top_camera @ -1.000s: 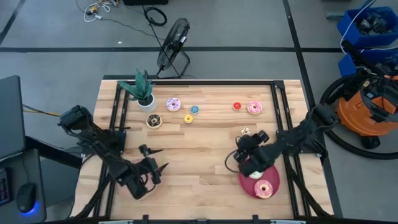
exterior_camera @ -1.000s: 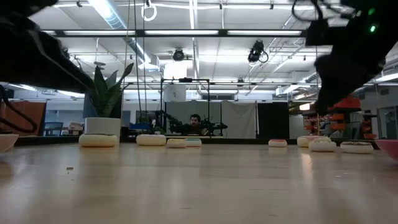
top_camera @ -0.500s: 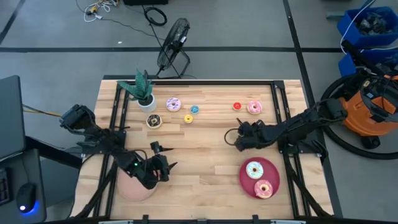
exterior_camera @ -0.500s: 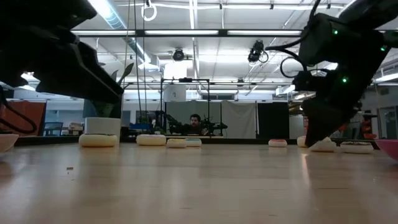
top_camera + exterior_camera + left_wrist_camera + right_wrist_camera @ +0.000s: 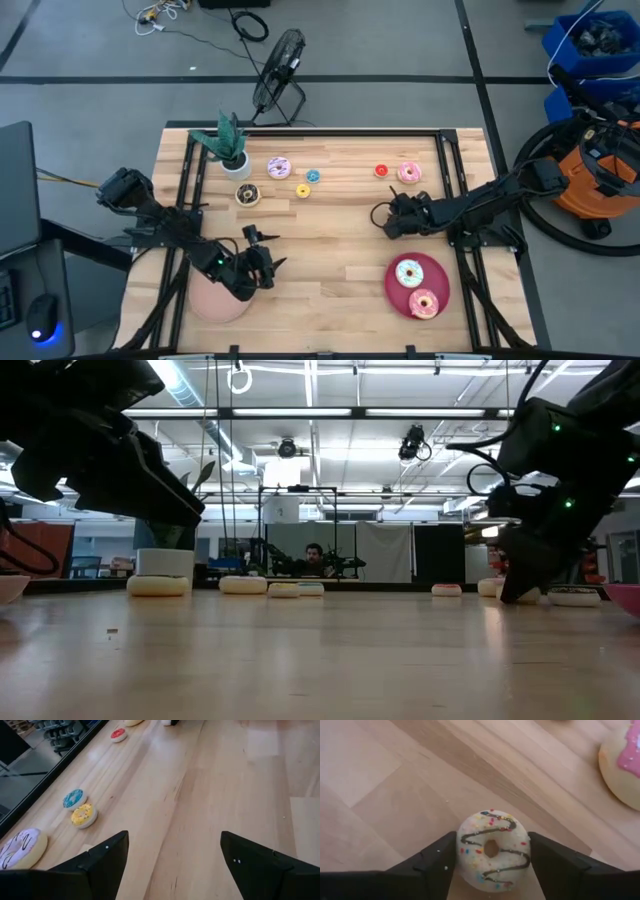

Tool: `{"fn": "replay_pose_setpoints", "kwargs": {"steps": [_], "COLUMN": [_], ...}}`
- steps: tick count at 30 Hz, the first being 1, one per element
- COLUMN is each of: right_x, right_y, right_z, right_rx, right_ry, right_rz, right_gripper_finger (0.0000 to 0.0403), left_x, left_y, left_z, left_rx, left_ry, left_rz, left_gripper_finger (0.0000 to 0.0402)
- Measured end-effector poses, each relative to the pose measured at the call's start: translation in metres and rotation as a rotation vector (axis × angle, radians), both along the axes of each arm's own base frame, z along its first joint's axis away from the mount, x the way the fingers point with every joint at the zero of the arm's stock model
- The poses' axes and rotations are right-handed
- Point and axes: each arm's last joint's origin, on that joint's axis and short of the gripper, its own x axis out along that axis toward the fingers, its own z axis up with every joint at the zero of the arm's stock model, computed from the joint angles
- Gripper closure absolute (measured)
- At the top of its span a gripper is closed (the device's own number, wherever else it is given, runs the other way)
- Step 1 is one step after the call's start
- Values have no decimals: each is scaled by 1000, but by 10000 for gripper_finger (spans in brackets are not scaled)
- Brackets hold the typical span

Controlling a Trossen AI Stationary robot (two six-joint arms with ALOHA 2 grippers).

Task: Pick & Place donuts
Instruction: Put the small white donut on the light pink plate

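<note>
A small white donut with chocolate drizzle and sprinkles [image 5: 492, 851] lies flat on the table right of centre, and my right gripper [image 5: 388, 216] is closing on it. Two iced donuts [image 5: 408, 272] lie on the crimson plate [image 5: 392, 290] nearer the front. My left gripper [image 5: 264, 264] hangs open at the front left, above bare wood beside the pink plate [image 5: 210, 303]. Along the far side lie purple-iced [image 5: 279, 167], blue [image 5: 313, 176], yellow [image 5: 303, 190], chocolate [image 5: 247, 194], red [image 5: 380, 171] and pink [image 5: 408, 173] donuts. My right gripper has the small white donut between its two fingers, one finger [image 5: 445, 857] at each side of the ring's rim [image 5: 462, 855]. The fingers slant down at it from the table's right. The donut lies flat with its underside on the wood.
A potted green plant [image 5: 230, 148] stands at the far left corner. Black frame rails [image 5: 190, 180] run along the table's left, right and far edges. In the right wrist view the pink donut [image 5: 625, 760] lies just beyond the one between the fingers. Bare wood spans the middle.
My right gripper has left the crimson plate, gone toward the far edge and sunk onto the small white donut, its fingers now on either side of it. My left gripper has shifted a little toward the table's right, uncovering the pink plate.
</note>
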Motion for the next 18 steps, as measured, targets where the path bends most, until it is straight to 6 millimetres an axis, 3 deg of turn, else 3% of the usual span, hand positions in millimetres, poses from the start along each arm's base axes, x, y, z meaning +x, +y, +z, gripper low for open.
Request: {"fn": "replay_pose_setpoints", "kwargs": {"steps": [12,18], "right_x": [1,9], "right_y": [1,13], "right_z": [4,32], "right_rx": [20,79], "right_ry": [4,-54], "right_rz": [30,90], "right_gripper_finger": [244,293], "left_x": [0,0], "left_y": [0,0], "left_z": [0,0], "left_rx": [1,3], "left_ry": [1,3], "left_rz": [-1,-2], "left_gripper_finger": [79,79]}}
